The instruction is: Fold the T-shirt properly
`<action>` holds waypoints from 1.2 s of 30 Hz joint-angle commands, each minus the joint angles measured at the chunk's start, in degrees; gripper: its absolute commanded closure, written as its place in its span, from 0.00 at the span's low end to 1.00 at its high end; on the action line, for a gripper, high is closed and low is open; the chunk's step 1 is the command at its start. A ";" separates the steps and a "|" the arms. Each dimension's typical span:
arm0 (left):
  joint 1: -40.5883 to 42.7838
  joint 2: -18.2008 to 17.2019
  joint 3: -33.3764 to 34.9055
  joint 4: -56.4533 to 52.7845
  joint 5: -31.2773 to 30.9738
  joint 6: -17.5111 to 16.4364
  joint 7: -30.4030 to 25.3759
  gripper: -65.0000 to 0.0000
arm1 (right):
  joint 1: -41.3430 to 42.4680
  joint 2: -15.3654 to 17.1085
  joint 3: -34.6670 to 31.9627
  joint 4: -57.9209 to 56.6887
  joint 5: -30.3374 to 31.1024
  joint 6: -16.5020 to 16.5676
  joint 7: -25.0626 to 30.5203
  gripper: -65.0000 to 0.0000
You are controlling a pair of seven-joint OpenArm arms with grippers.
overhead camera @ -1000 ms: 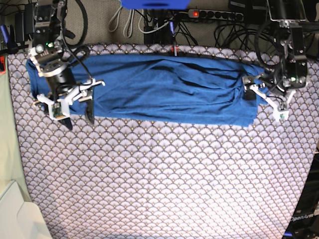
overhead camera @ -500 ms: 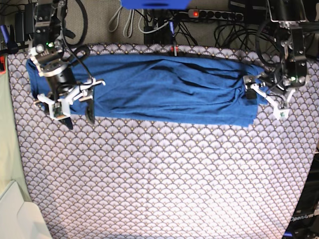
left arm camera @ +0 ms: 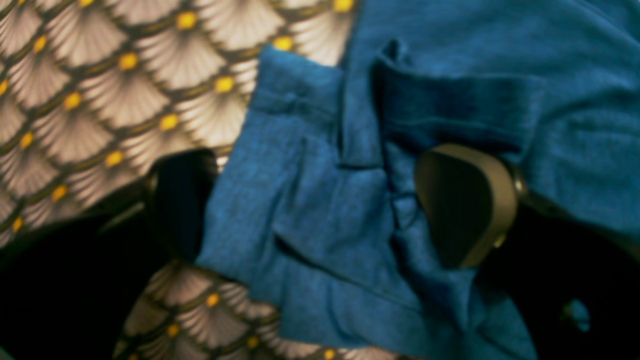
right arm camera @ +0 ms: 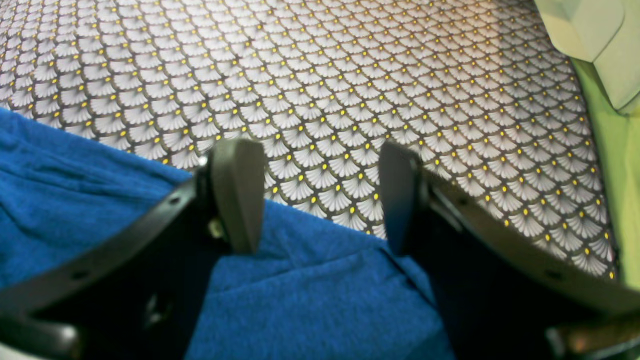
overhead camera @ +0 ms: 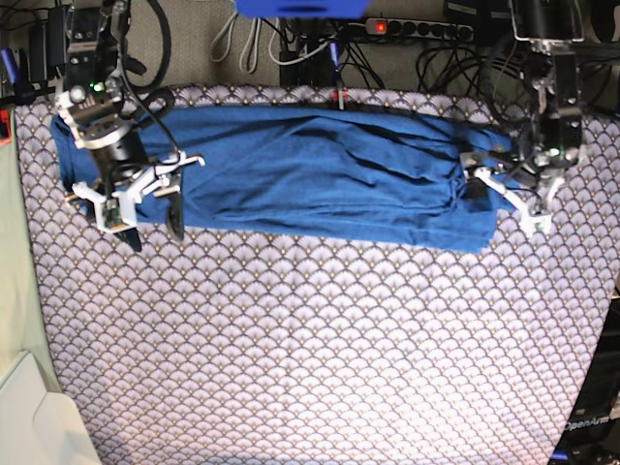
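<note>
Left wrist view — my left gripper (left arm camera: 320, 200) stands spread wide, gripping nothing. A layered corner of the blue T-shirt (left arm camera: 450, 75) lies right between the two pads: one pad (left arm camera: 465, 205) sits in the cloth folds, the other is a dark blur at the cloth's edge over the scallop-patterned tablecloth (left arm camera: 100, 75). View is blurry, so I cannot tell whether the pads press the fabric.

Right wrist view — my right gripper (right arm camera: 320, 195) is part open, empty. Shirt edge (right arm camera: 75, 200) runs under and behind the fingertips; ahead is bare tablecloth (right arm camera: 350, 60).

Base view — the T-shirt (overhead camera: 310, 174) lies as a long band along the far side of the tablecloth (overhead camera: 320, 358), long axis side to side. My right gripper (overhead camera: 131, 199) hangs over one short end, my left gripper (overhead camera: 504, 189) over the other. Each arm has its own end; the left is better set, corner already between the pads. My guess: next fold brings the ends together along that axis.
</note>
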 commanded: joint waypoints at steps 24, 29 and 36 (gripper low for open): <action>-2.41 0.70 1.37 -9.59 -1.75 -11.57 0.80 0.00 | 0.48 0.58 0.07 0.91 0.68 -0.10 1.74 0.43; -2.24 0.79 1.37 -10.12 -1.83 -12.01 1.15 0.00 | 0.39 0.67 0.16 0.91 0.60 -0.10 1.74 0.43; -2.15 0.79 1.28 -10.12 -1.83 -14.73 1.15 0.00 | 0.48 0.67 0.16 0.91 0.60 -0.10 1.74 0.43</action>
